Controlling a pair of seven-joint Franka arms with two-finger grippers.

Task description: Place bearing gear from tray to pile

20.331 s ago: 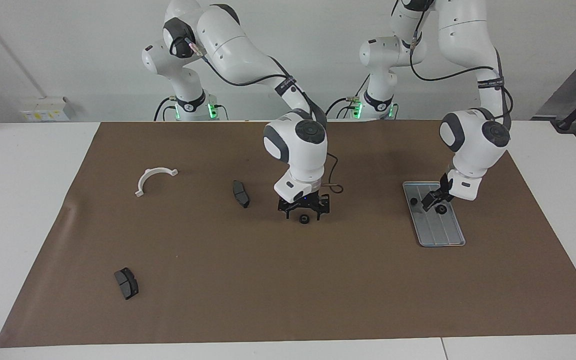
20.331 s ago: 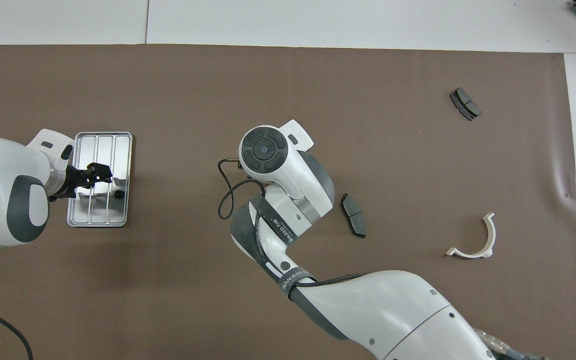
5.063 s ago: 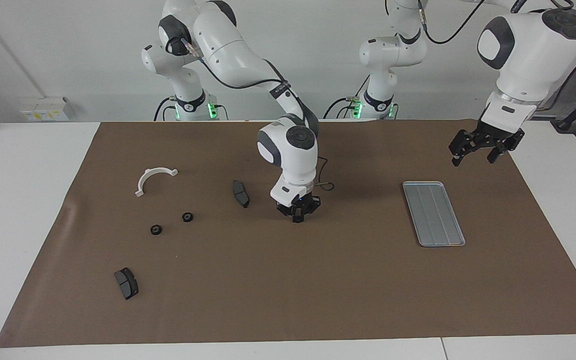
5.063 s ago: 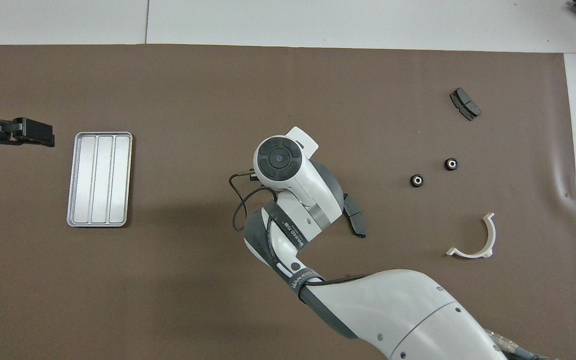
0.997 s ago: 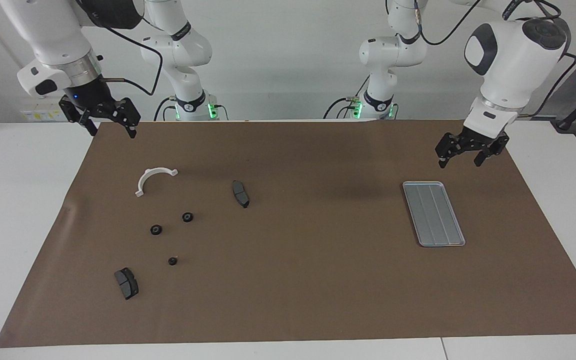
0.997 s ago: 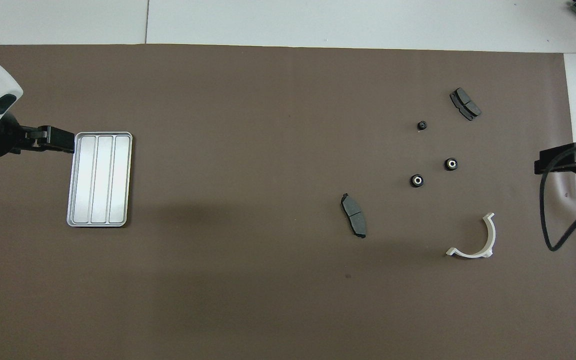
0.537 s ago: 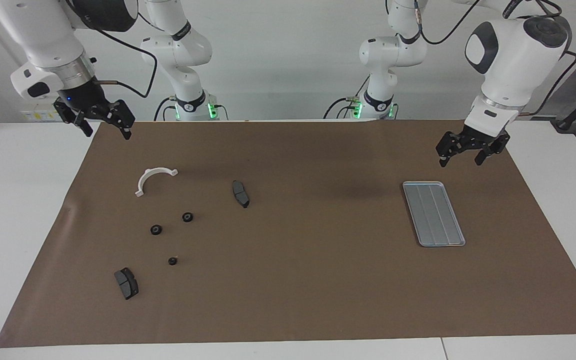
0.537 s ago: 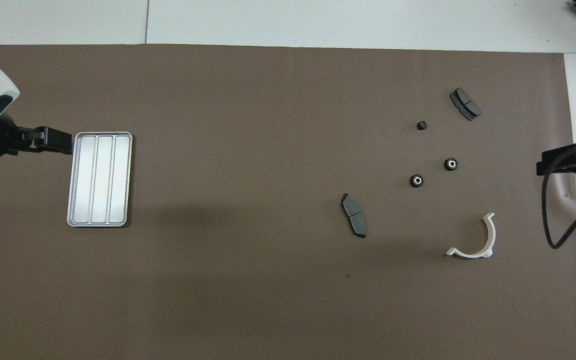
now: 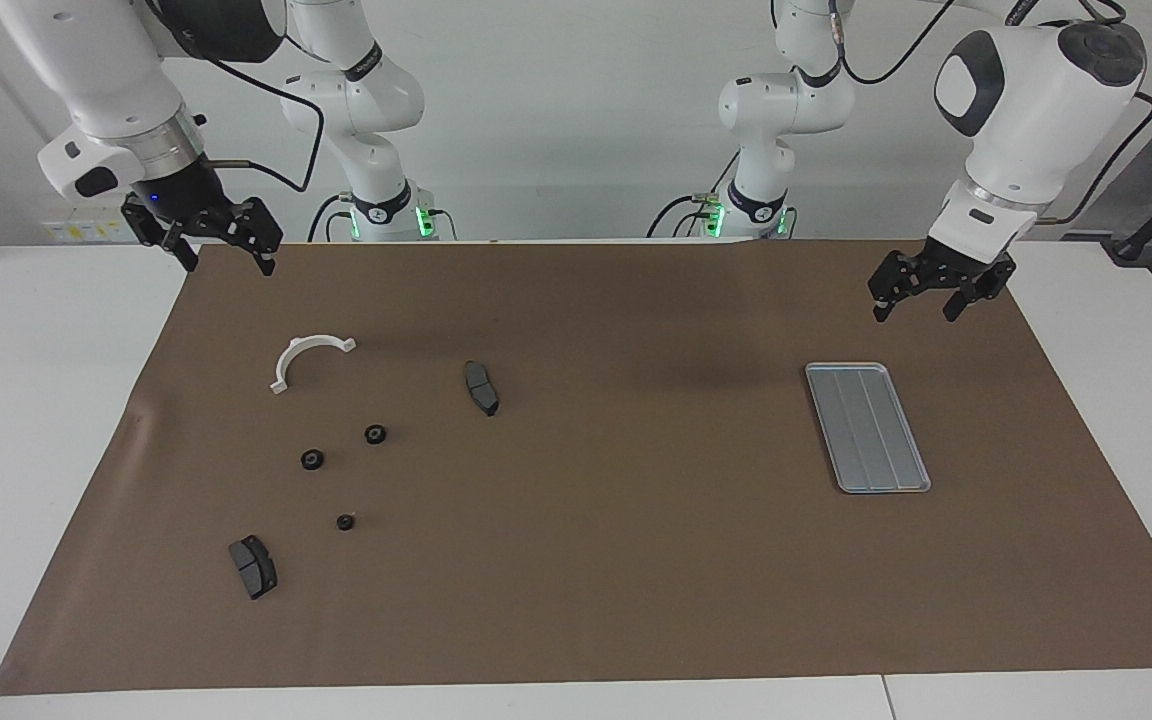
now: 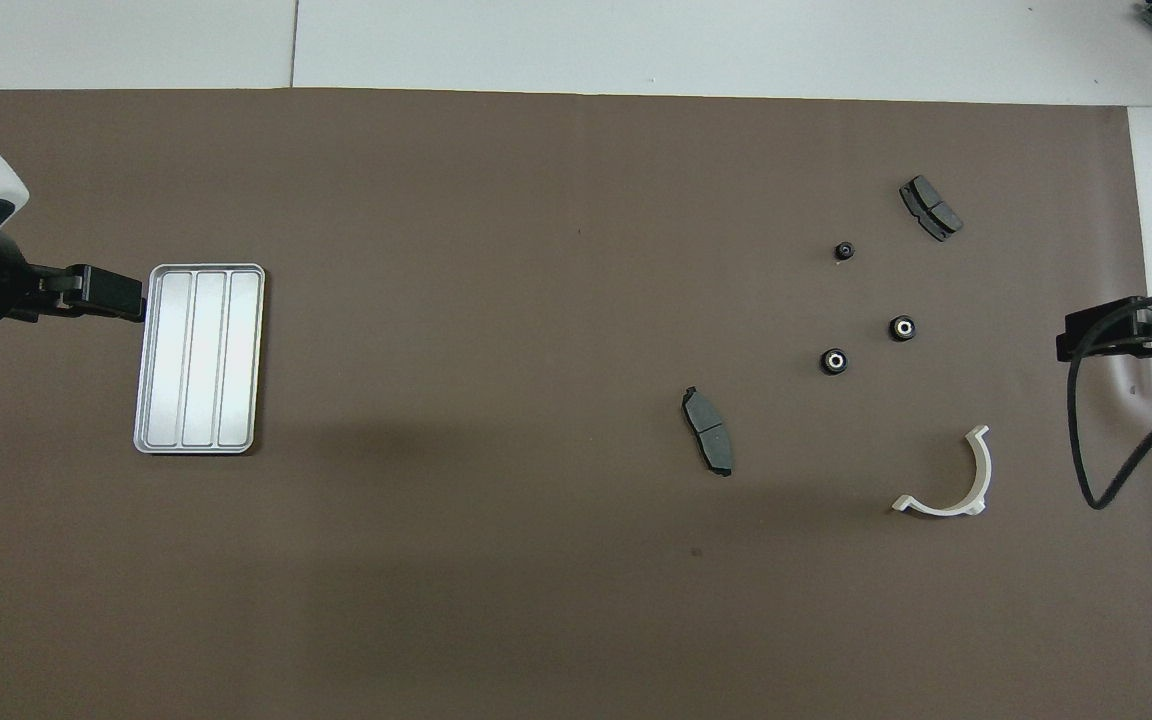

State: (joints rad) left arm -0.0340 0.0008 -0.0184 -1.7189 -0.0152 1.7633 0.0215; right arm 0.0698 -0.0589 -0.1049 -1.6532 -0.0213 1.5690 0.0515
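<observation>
Three small black bearing gears [image 9: 374, 434] [image 9: 312, 460] [image 9: 345, 522] lie on the brown mat among the pile: a white semicircular bracket [image 9: 291, 352] and two dark brake pads [image 9: 481, 388] [image 9: 253, 566]. The overhead view shows the same gears [image 10: 901, 327] [image 10: 833, 361] [image 10: 844, 250]. Nothing lies in the silver tray [image 9: 867, 427] [image 10: 199, 358]. My left gripper [image 9: 916, 312] [image 10: 126, 292] hangs open and empty, high over the mat by the tray's robot-side end. My right gripper [image 9: 228, 265] [image 10: 1071, 345] hangs open and empty over the mat's edge near the bracket.
A brown mat [image 9: 596, 560] covers most of the white table. A black cable [image 10: 1086, 440] loops down from the right wrist. The two arm bases [image 9: 381, 215] [image 9: 756, 210] stand at the robots' edge of the table.
Over the last second the right gripper swung slightly outward and then back toward the mat, and the left gripper rose a little. The gears, pile and tray stayed put.
</observation>
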